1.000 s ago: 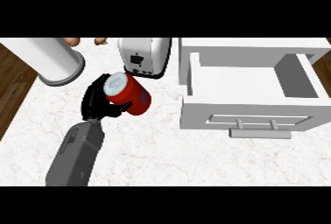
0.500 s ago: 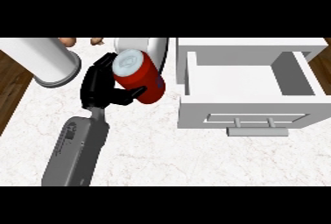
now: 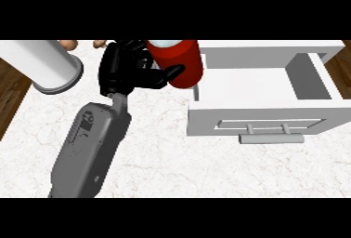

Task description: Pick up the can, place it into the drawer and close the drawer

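can (image 3: 179, 62) in left hand (image 3: 126, 70) has shifted right, closer to the open drawer (image 3: 205, 122).

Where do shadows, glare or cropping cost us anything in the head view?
Head view: light is even, with no glare spot on the red cylindrical can. The open white drawer has only its right inner wall shaded grey. The black left hand covers the can's left side. The view's upper edge cuts off the can's top.

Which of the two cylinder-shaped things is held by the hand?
The red can, gripped by the left hand; the white cylinder stands apart, untouched, on the counter.
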Controlling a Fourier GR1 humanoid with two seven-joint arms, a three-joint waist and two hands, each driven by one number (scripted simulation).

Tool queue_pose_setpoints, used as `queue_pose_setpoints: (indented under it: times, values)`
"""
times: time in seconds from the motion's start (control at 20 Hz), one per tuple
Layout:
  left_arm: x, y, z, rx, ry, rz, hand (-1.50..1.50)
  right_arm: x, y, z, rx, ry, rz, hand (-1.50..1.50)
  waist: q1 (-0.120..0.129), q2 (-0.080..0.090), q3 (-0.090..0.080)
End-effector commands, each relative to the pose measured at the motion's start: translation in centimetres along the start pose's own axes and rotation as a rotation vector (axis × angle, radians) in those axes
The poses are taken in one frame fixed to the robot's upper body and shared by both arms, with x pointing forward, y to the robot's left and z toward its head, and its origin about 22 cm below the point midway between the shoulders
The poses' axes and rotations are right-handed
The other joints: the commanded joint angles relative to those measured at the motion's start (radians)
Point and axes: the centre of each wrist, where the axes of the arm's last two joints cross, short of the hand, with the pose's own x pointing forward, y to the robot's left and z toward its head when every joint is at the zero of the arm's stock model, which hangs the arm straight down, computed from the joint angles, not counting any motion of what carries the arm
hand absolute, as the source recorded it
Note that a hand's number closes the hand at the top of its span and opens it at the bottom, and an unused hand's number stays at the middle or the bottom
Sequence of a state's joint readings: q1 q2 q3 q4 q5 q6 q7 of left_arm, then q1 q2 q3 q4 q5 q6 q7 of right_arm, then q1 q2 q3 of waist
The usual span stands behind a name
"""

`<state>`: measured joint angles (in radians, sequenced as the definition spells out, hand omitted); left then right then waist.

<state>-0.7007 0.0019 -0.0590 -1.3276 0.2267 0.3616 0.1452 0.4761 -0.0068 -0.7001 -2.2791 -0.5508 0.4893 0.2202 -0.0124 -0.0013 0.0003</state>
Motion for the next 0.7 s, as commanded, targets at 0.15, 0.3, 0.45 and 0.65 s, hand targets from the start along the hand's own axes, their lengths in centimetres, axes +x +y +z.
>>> queue_pose_setpoints:
  times: [0.15,0.3,0.45,0.65]
  values:
    - [1.4,-4.1,-1.5,0.0,0.019,0.009,1.5,1.0,1.6,0.2,0.011,-0.007,-0.001,-1.5,-0.011,0.002,0.0]
    - [2.9,-5.5,-2.9,-0.002,-0.015,-0.017,1.5,1.3,1.0,0.5,0.034,0.02,-0.003,-1.5,-0.013,0.002,0.0]
    - [3.9,-7.5,-3.4,-0.013,-0.002,-0.011,1.5,0.1,0.8,-1.6,0.001,-0.012,-0.015,-1.5,-0.006,0.003,0.0]
    - [3.0,-9.3,-3.7,-0.013,0.0,-0.043,1.5,-1.1,0.1,-1.1,0.014,-0.02,-0.025,-1.5,-0.015,0.003,0.0]
